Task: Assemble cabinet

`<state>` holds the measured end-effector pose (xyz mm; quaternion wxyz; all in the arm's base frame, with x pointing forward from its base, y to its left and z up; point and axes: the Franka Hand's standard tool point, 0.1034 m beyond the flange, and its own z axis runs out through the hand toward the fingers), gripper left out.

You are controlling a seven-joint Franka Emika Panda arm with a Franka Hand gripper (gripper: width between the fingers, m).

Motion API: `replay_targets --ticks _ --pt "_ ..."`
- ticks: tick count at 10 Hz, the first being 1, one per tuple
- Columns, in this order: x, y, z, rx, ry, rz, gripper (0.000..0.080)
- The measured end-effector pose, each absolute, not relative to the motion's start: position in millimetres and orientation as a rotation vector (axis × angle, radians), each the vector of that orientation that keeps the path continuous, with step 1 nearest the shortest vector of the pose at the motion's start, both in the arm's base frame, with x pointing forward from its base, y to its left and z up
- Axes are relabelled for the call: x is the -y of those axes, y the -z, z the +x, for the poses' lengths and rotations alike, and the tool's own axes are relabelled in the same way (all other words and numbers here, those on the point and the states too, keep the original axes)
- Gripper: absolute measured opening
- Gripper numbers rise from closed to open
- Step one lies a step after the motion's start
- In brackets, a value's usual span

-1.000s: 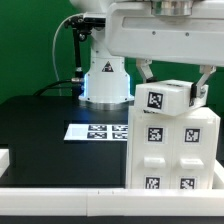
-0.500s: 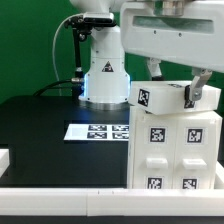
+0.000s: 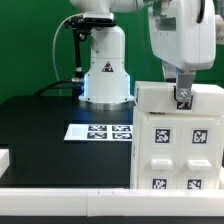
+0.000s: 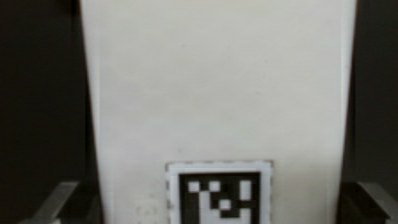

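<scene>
One gripper, one cabinet, tight quarters

One white cabinet (image 3: 177, 140) fills the exterior view's right, standing upright on the black surface (image 3: 50, 130), square black-and-white tags across its near face and on its recessed panels. And there's the gripper (image 3: 183, 96), hanging down from the arm's bulky white wrist, right at the cabinet's upper edge! One grey finger (image 3: 183, 97) shows against the white wall near the top; its partner is out of sight, so I cannot tell whether the jaws are clamped on the wall or standing apart. On the wrist view, a tall white panel of the cabinet (image 4: 214, 100) runs the whole frame, one tag low on it, with both grey fingertips (image 4: 61, 200) flanking it at the edges. Over on the exterior view's left of the cabinet, the marker board (image 3: 95, 131) lies flat on the surface, just beside the cabinet's base.
</scene>
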<state>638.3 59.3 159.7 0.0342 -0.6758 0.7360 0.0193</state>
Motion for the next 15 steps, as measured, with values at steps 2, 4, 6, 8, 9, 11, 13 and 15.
replay_targets --ticks 2,4,6,8,9,11,13,15 --pt "-60.0 -159.5 639.3 -2.401 -0.066 -1.908 0.0557" --pt "-60.4 -158.9 640.3 -2.460 -0.057 -1.785 0.0638" --pt "-61.0 -157.2 639.8 -2.455 -0.059 -1.795 0.0745" --pt "-65.0 -170.8 639.9 -2.318 -0.053 -1.943 0.0788" --pt "-67.3 -182.7 639.4 -2.198 -0.053 -2.062 0.0796" --pt "-67.7 -186.5 636.1 -1.932 -0.072 -2.325 0.0797" --pt "-67.8 -185.1 636.4 -1.737 -0.058 -2.473 0.0797" --pt "-70.0 -185.2 638.7 -1.393 -0.009 -2.690 0.0797"
